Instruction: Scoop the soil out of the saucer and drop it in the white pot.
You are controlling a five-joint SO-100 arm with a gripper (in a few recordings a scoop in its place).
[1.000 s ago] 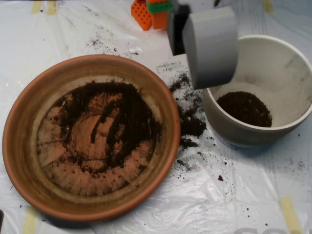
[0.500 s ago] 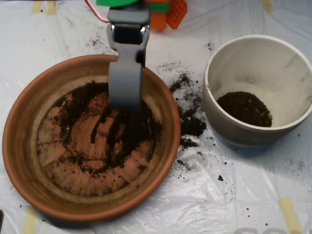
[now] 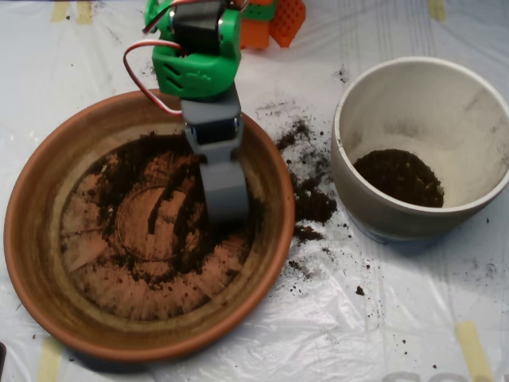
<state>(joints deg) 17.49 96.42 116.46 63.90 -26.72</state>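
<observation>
counts: 1 saucer (image 3: 48, 263), 1 white pot (image 3: 358, 199), 1 scoop (image 3: 227, 208), 1 arm.
saucer: sat left of centre on the desk (image 3: 382, 326), which was covered in clear plastic sheet; wide, shallow, terracotta.
saucer contents: soil (image 3: 127, 171) spread thin in a rough ring over the upper and middle floor; bare terracotta showed through in the centre and along the lower part. Not much depth anywhere.
white pot: sat at right, well apart from the saucer's rim, upright.
pot contents: one dark heap of soil (image 3: 398, 177) on the floor, lower side; rest of the inner wall was pale with smudges.
spill: loose soil (image 3: 310, 203) lay scattered on the plastic between saucer and pot, thickest just beside the pot's left wall; a few specks further down and up-left of the saucer.
scoop: grey, reached down from the top edge into the saucer, tip down in the soil right of the saucer's centre.
fingers: the two shells looked pressed together as one narrow body, no gap seen; whether any soil was inside couldn't be told.
arm: green motor housing (image 3: 197, 68) above the saucer's top rim, red wire looped at its left.
other: orange blocks (image 3: 274, 22) at top edge; yellow tape strips (image 3: 473, 348) on the sheet.
</observation>
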